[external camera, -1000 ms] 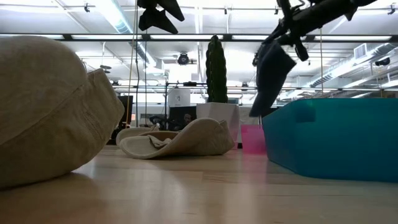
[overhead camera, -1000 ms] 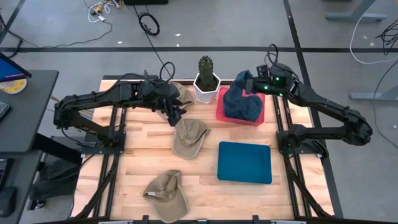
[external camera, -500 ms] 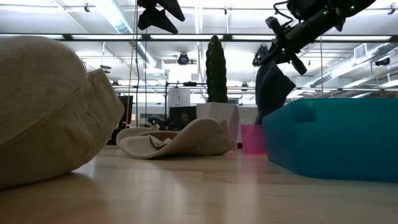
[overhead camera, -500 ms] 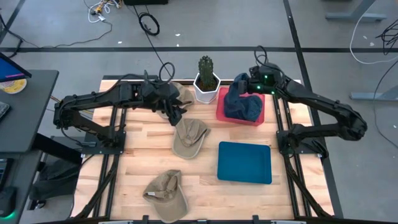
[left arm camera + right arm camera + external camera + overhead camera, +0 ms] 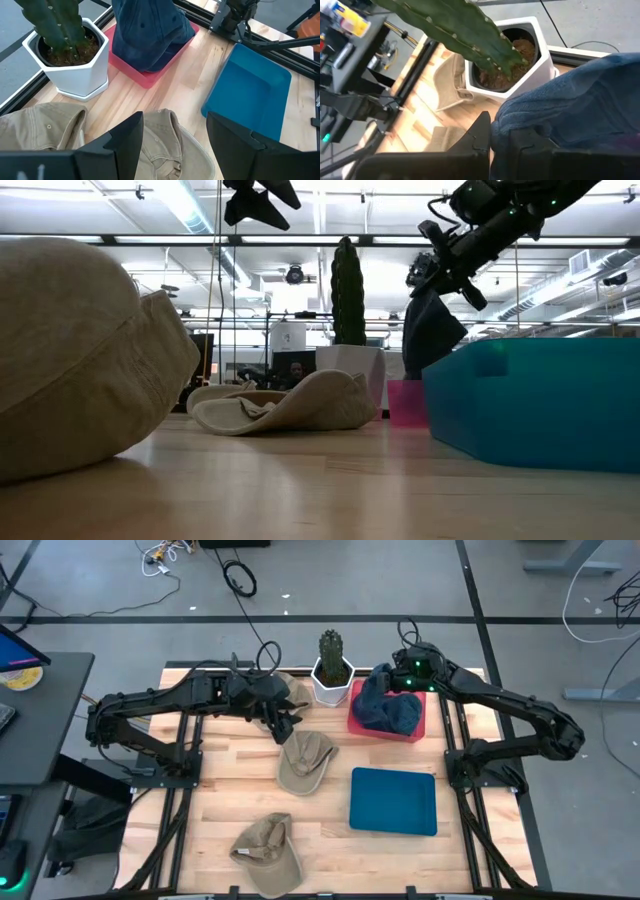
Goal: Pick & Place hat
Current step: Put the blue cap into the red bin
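my right gripper (image 5: 392,683) is pinched shut on the dark blue hat (image 5: 388,708), holding its upper edge above the pink tray (image 5: 366,724) at the far right of the table (image 5: 330,835). the hat hangs down from the fingers and its bulk rests in the tray. my right arm reaches in from the right side, elbow bent, wrist angled toward the cactus pot (image 5: 332,680) just beside the tray. my left gripper (image 5: 282,726) hovers with fingers spread and empty, high above the far edge of a tan hat (image 5: 304,761) lying mid-table. another tan hat (image 5: 266,852) lies near the front edge, and a blue tray (image 5: 394,802) sits in front of the pink one.
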